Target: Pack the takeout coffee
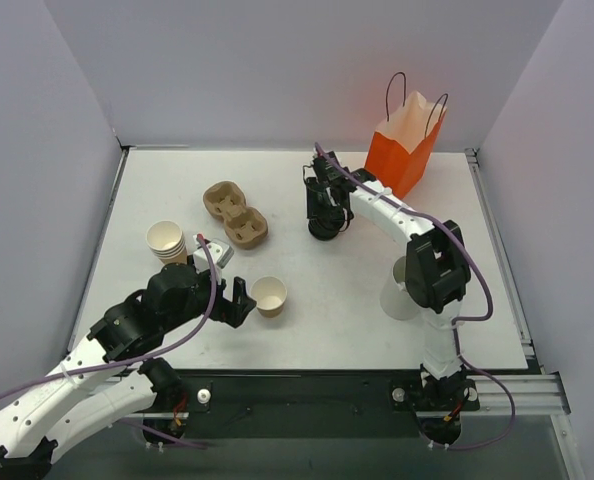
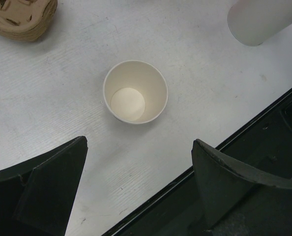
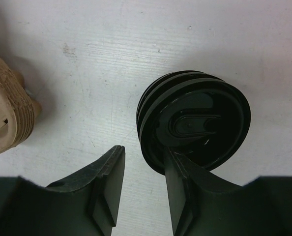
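The takeout coffee cup (image 1: pixel 269 296) (image 2: pixel 135 92), small, tan and white inside, stands upright, empty and lidless near the table's front. My left gripper (image 1: pixel 239 300) (image 2: pixel 138 142) hovers just to its near-left, open wide, with nothing between its fingers. My right gripper (image 1: pixel 327 215) (image 3: pixel 144 150) is down at a stack of black lids (image 1: pixel 326 230) (image 3: pixel 195 118) in the middle back. One finger (image 3: pixel 185 182) lies over the top lid's near rim. The other finger (image 3: pixel 106 177) stands outside the stack, a gap of bare table away, so the jaws are part open.
A brown pulp cup carrier (image 1: pixel 235 213) (image 2: pixel 23 19) (image 3: pixel 6 113) lies left of the lids. A stack of paper cups (image 1: pixel 166 241) sits at the left. An orange bag (image 1: pixel 405 145) stands at the back right. A tall white cup (image 1: pixel 399 290) (image 2: pixel 261 19) stands by the right arm.
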Available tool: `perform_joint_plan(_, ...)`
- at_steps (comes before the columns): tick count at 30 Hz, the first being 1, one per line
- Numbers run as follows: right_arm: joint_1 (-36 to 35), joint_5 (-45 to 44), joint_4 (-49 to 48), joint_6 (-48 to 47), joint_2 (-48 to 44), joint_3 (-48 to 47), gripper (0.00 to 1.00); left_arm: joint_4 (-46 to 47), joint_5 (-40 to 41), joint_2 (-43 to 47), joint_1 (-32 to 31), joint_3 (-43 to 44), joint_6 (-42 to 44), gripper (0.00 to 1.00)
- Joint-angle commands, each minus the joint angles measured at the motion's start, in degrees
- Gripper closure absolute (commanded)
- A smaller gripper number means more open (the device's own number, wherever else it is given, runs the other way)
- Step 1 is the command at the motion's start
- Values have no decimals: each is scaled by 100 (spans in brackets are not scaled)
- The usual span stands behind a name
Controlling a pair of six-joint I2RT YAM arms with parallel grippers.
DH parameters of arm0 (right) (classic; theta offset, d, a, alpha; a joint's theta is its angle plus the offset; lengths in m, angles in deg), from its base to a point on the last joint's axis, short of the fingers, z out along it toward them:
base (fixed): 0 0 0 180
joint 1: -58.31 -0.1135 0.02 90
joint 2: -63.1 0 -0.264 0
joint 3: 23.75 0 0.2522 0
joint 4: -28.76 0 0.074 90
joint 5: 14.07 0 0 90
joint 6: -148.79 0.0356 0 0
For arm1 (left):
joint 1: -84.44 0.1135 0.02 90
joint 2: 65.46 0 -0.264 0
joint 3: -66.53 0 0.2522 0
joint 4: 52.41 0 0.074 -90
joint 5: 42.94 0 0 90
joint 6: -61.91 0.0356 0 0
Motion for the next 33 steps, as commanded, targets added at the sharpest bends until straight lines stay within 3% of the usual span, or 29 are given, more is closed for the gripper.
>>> perform_joint_plan(1,44,-75,61,-53,85,-194,64,224,-21,50,14,0,92,3)
perform_joint_plan(15,53,-75,61,-202,-38,-185,89,250,-74,137,14,-18,110,3)
perform_joint_plan(33,62,547,105,-317,-802,-1,90,241,67,243,14,-35,49,3)
